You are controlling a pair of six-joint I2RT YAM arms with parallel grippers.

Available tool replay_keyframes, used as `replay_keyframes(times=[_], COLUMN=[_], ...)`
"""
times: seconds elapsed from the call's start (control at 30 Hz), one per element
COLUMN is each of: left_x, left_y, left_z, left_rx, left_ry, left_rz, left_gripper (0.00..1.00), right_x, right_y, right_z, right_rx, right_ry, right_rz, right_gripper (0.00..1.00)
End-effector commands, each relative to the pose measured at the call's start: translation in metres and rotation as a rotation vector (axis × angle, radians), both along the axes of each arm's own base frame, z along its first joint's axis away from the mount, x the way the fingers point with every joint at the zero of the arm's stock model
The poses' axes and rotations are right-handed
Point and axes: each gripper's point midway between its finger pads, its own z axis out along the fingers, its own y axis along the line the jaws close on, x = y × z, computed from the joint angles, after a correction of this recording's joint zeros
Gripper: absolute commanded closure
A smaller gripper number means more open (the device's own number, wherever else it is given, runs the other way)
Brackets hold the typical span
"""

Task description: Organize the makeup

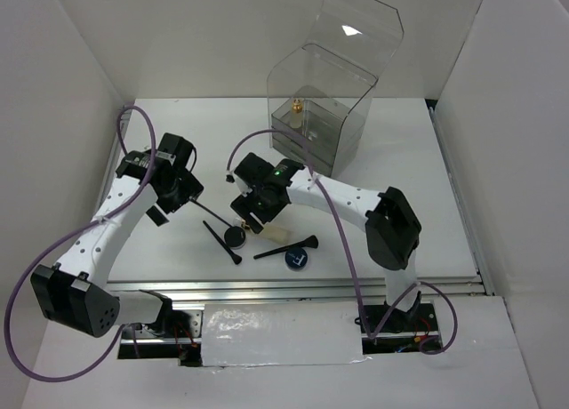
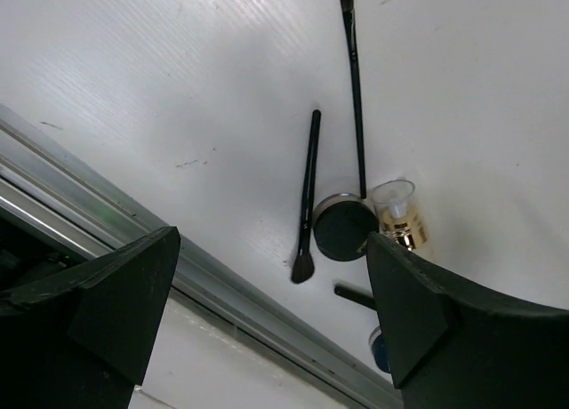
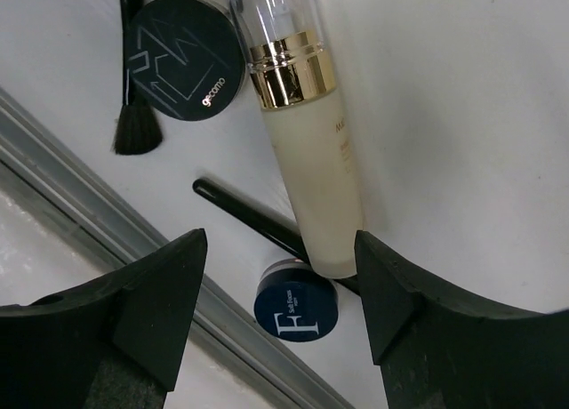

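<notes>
White tabletop (image 1: pixel 400 160) carries the makeup (image 1: pixel 236 238) near our front rail (image 1: pixel 293 289) — we hang the right gripper (image 3: pixel 280 240) over the lying cream tube (image 3: pixel 311 151), jaws apart astride it, ready to pinch its sides; our left gripper (image 2: pixel 271 236) hovers spread and empty.

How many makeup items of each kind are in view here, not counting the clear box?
Thin black brushes: 3
Round dark jars: 2
Cream tube with gold collar: 1
Small gold lipstick: 1
Total: 7
</notes>
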Motion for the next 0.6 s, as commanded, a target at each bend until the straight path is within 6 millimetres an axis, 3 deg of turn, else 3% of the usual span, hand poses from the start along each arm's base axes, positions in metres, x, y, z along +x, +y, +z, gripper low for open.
replay_keyframes(times=[0.0,0.17,0.57], left_x=[-0.013,-0.022,-0.028], left_y=[0.003,0.004,0.006], left_z=[-0.008,-0.017,-0.023], left_rx=[0.007,-0.001,0.033], left_ry=[0.025,0.031,0.069], left_rz=[-0.063,-0.100,-0.216], left_gripper=[0.01,0.01,0.01], right_x=[-0.003,0.000,0.015], right_y=[0.010,0.017,0.040], right_z=[0.003,-0.022,-0.048], right_rx=[0.002,-0.041,-0.032], right_ry=[0.016,0.043,0.020], right_rz=[0.049,0.060,0.099], right_gripper=[0.25,0.26,0.26])
